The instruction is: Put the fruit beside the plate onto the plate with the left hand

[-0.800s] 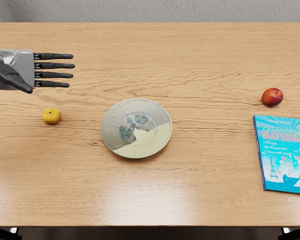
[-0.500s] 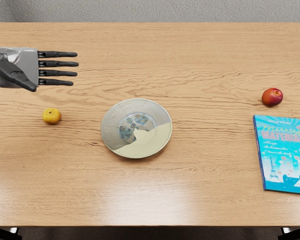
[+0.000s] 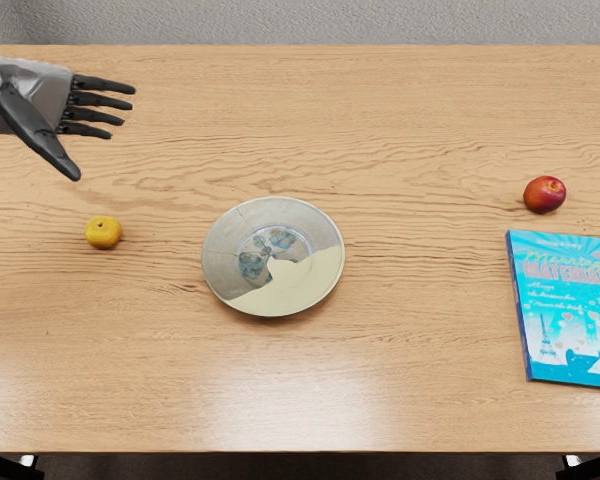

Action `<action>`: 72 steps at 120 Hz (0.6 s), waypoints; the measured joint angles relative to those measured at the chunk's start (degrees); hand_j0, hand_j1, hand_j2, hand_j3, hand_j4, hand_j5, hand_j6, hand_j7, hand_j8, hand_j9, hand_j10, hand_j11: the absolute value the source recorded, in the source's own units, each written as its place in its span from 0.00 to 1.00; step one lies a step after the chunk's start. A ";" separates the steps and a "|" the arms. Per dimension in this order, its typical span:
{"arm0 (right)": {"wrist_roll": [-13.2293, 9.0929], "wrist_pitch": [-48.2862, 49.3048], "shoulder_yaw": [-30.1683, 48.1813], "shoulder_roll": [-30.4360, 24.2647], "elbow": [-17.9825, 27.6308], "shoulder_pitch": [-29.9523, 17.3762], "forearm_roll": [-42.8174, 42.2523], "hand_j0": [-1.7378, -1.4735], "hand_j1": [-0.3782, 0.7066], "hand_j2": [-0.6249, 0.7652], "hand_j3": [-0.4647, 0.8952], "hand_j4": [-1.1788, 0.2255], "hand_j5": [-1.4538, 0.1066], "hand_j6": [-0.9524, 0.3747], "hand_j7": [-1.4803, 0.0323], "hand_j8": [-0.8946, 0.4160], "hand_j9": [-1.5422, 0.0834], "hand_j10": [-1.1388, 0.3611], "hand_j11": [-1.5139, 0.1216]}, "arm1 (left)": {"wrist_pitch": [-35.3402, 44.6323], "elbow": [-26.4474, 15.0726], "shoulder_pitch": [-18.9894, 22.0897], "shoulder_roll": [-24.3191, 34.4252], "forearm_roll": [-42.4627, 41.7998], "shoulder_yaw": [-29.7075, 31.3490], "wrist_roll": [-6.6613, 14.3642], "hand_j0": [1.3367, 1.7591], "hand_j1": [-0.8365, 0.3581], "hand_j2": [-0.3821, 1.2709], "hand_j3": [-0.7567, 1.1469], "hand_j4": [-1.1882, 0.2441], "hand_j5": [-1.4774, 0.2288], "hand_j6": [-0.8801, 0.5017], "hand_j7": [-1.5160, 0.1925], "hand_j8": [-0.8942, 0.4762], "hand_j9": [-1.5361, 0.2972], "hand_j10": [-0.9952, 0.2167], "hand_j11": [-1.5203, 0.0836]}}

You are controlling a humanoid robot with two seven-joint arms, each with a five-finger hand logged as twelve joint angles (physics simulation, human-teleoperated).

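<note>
Table (image 3: 400, 380): wood, and everything sits on it. Book (image 3: 568, 305) at the right edge, irrelevant. Plate (image 3: 212, 250) mid-table, nothing on it. My left hand (image 3: 35, 98) is upper left, fingers (image 3: 100, 100) spread, thumb angled down, holding nothing. Red apple (image 3: 545, 193) is far right, well apart from the plate, so not the target. Target is the yellow fruit (image 3: 103, 232), on the table left of the plate, near it but not touching.

Plan: drop the palm over it, thumb one side, fingers the other, close slowly. It's round and would likely roll if nudged. Lift clear of the rim before moving across.
</note>
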 joint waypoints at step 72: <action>0.00 0.00 0.00 0.00 0.00 -0.01 0.00 0.30 0.06 0.45 0.34 0.82 0.91 0.70 0.96 0.66 0.93 0.74 0.90 | 7.00 -4.74 3.48 -7.26 43.48 8.31 0.00 0.76 0.99 0.23 0.40 0.83 0.87 0.63 0.89 0.65 0.84 0.82 0.95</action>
